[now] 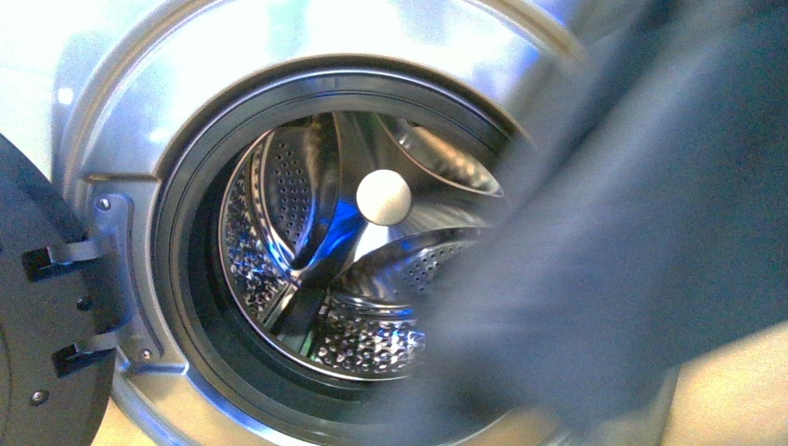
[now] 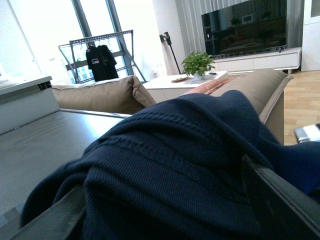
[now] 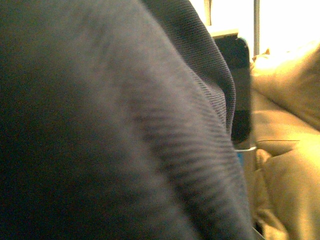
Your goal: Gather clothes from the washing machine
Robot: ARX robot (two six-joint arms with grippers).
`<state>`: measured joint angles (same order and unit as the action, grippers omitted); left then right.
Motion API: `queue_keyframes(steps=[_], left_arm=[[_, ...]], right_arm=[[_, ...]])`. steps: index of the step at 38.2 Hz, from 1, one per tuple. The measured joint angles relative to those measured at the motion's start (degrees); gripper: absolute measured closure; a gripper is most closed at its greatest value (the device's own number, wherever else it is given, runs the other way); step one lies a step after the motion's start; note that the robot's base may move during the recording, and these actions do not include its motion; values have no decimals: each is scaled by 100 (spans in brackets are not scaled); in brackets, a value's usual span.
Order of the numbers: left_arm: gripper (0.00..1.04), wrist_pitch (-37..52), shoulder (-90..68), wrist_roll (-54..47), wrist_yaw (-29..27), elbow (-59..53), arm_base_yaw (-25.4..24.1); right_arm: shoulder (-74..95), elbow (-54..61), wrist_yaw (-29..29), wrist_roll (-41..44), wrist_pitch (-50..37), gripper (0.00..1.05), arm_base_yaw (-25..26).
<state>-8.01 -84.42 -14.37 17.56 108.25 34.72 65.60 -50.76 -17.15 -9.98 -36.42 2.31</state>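
The washing machine (image 1: 121,102) fills the front view, grey, with its round mouth open and the perforated steel drum (image 1: 279,242) showing no garments inside. The dark navy clothes (image 1: 632,232) hang blurred in front of the mouth's right side. My right gripper is shut on the clothes, and the ribbed fabric (image 3: 125,130) covers most of the right wrist view and hides the jaws. My left gripper (image 2: 165,210) is open. Navy knit clothes (image 2: 175,150) lie draped across it, between its two dark fingers (image 2: 280,200).
The machine's dark porthole door (image 1: 42,307) stands open at the left. A tan sofa (image 2: 110,95) is behind the left gripper, with a black TV (image 2: 245,25), a potted plant (image 2: 199,63) and a drying rack (image 2: 102,50) farther off. A tan cushion (image 3: 290,150) is beside the right gripper.
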Motion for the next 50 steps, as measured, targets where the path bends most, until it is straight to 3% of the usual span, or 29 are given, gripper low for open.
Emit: queue_keyframes(steps=[3,6,10,18,27,31,37,42,50], left_arm=[[17,0,0,0,0,0,0],[5,0,0,-2,-2,0,0],[7,0,0,0,0,9,0],[7,0,0,0,-2,9,0],[7,0,0,0,-2,9,0],[7,0,0,0,-2,9,0],[7,0,0,0,-2,9,0],[7,0,0,0,-2,9,0],[7,0,2,-2,-2,11,0]], right_arm=[[-107,-133,-232,-120,173,100,450],[-155,-433,-538,-341,396,100,1217],[-26,-940,-938,-651,527,100,2317],[420,-1707,-1250,-1121,675,100,3941],[597,-1628,-1893,-1233,575,100,5449],[638,-1263,-2315,-898,658,100,6037],[597,-516,-2883,-48,1394,100,6148],[726,236,-2903,726,2087,100,5936],[1405,901,-2774,999,2785,66,5657]])
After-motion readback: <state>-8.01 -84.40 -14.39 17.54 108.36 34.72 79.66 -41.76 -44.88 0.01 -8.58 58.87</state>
